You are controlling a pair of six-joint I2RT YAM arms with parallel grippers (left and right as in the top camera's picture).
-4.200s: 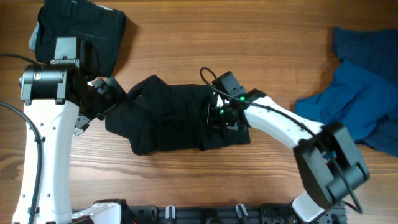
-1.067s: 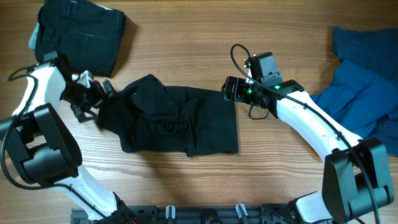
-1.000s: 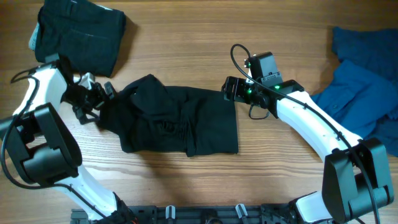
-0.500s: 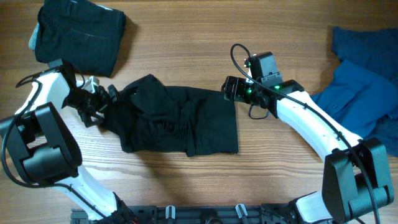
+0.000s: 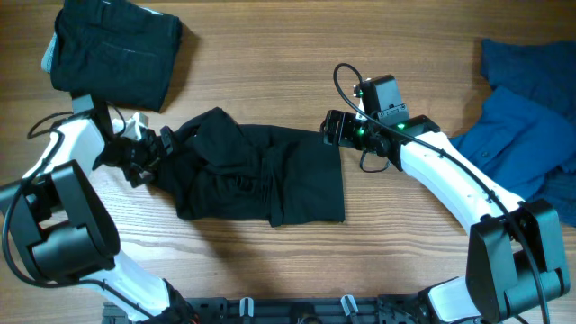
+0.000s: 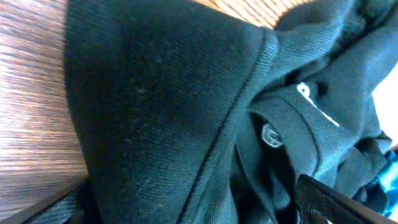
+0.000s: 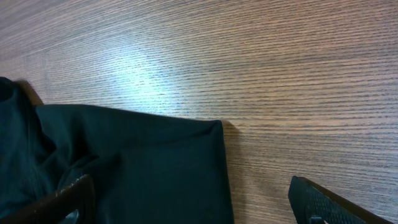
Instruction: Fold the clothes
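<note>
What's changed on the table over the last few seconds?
The right gripper pulled back from the middle of the black shirt to its far right corner, open. The left gripper, open, edged rightward toward the shirt's left end. The shirt lies flatter. The folded black garment and blue clothes stayed put.

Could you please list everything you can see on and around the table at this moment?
shirt: one, black, crumpled, in the middle of the table
folded garment: one, black, far left corner
clothes heap: one, blue, right edge
table: one, brown wood, under everything
left claw: one, black, open, at the shirt's left edge
right claw: one, black, open, by the shirt's far right corner
</note>
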